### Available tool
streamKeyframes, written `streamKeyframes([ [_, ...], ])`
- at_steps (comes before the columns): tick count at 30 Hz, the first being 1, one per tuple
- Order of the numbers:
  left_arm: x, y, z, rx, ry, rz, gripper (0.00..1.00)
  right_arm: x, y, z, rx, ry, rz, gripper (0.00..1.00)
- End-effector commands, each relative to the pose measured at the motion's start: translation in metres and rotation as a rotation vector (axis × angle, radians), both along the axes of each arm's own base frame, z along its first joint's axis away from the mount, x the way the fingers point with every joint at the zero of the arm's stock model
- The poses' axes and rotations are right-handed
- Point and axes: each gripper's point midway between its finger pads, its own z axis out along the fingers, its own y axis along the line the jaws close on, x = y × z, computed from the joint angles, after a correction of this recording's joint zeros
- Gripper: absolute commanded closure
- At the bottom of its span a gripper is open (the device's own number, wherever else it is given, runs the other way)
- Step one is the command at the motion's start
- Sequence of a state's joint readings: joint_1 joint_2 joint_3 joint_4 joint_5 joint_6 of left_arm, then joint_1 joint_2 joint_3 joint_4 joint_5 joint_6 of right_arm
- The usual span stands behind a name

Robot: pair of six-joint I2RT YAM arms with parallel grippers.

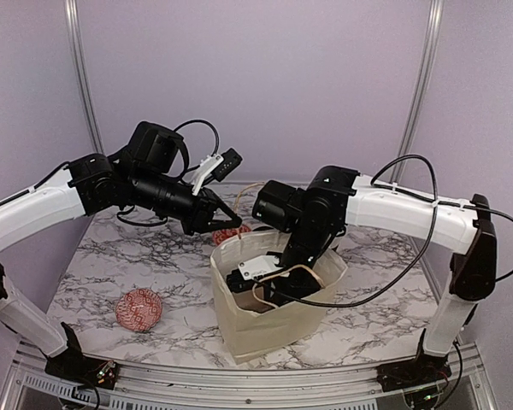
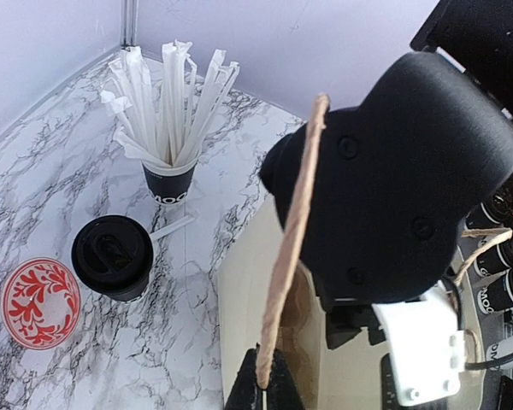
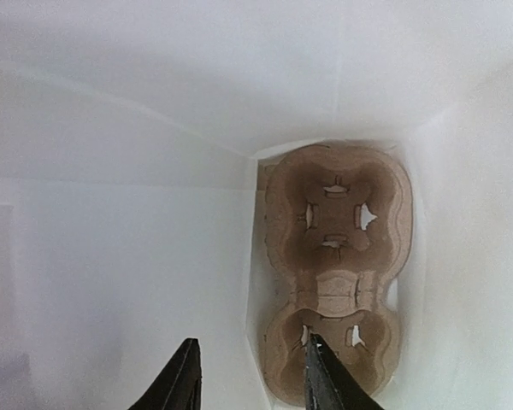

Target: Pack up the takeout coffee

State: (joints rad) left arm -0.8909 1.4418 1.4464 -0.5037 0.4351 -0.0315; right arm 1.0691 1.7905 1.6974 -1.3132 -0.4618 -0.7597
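Observation:
The takeout coffee (image 2: 113, 256), a black cup with its black lid on, stands on the marble table behind the cream paper bag (image 1: 274, 312). My left gripper (image 2: 265, 386) is shut on the bag's brown twisted handle (image 2: 296, 239), held up above the bag's rim. My right gripper (image 3: 252, 380) is down inside the bag, open with nothing between its fingers. Below it a brown cardboard cup carrier (image 3: 338, 256) lies on the bag's floor. In the top view the bag and my right arm mostly hide the coffee.
A black cup full of white wrapped straws (image 2: 171, 171) stands to the right of the coffee. A red-and-white patterned bowl (image 2: 40, 301) sits to its left, another (image 1: 139, 309) near the table's front left. My right arm's black wrist (image 2: 393, 188) fills the bag's mouth.

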Motion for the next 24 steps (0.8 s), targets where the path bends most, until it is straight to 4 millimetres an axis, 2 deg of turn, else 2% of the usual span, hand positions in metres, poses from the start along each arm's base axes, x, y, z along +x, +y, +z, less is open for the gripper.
streamKeyframes([
  [1, 0.015, 0.004, 0.0, 0.042, -0.034, 0.044, 1.0, -0.025, 0.002, 0.037, 0.116, 0.057, 0.102, 0.58],
  [5, 0.021, 0.004, -0.002, 0.06, -0.034, 0.064, 1.0, -0.037, 0.007, 0.055, 0.18, 0.057, 0.152, 0.53],
  [9, 0.029, 0.012, -0.005, 0.108, -0.095, 0.08, 1.0, -0.043, 0.005, 0.067, 0.224, 0.044, 0.184, 0.52],
  [13, 0.032, 0.02, -0.01, 0.163, -0.147, 0.073, 1.0, -0.02, 0.018, 0.091, 0.307, -0.077, 0.105, 0.54],
  [18, 0.034, 0.018, -0.001, 0.162, -0.188, 0.049, 1.0, 0.02, 0.03, 0.139, 0.447, -0.237, -0.031, 0.48],
  [21, 0.036, 0.017, -0.002, 0.173, -0.219, 0.03, 1.0, 0.027, 0.032, 0.161, 0.509, -0.272, -0.053, 0.43],
  [24, 0.04, 0.015, -0.004, 0.183, -0.227, 0.024, 1.0, 0.029, 0.033, 0.172, 0.535, -0.274, -0.066, 0.43],
])
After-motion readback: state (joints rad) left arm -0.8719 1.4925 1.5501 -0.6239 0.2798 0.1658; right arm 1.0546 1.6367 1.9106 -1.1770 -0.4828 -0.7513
